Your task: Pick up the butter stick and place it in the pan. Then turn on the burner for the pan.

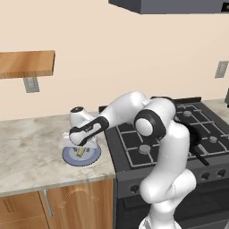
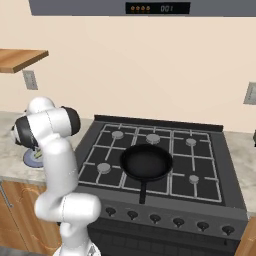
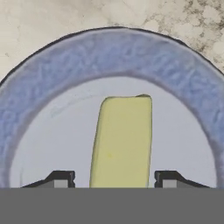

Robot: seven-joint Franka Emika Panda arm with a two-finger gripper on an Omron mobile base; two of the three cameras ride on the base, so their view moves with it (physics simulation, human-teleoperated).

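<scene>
The pale yellow butter stick [image 3: 122, 140] lies on a round blue-grey plate [image 3: 113, 57] on the marble counter, left of the stove. My gripper [image 3: 114, 179] is lowered over the plate, one fingertip on each side of the stick's near end, with a gap showing on both sides. In the left base view the gripper [image 1: 81, 148] hangs just above the butter stick [image 1: 80, 152] and the plate [image 1: 71, 158]. The black pan [image 2: 146, 162] sits on the stove's front centre, handle towards the knobs. My arm hides most of the pan [image 1: 200, 156] in the left base view.
The black stove [image 2: 200, 150] has several burners and a row of knobs [image 2: 155, 218] along its front. A wooden shelf [image 1: 27, 63] hangs above the counter [image 1: 27, 147]. The range hood [image 2: 135, 7] hangs over the stove. Wooden cabinets stand under the counter.
</scene>
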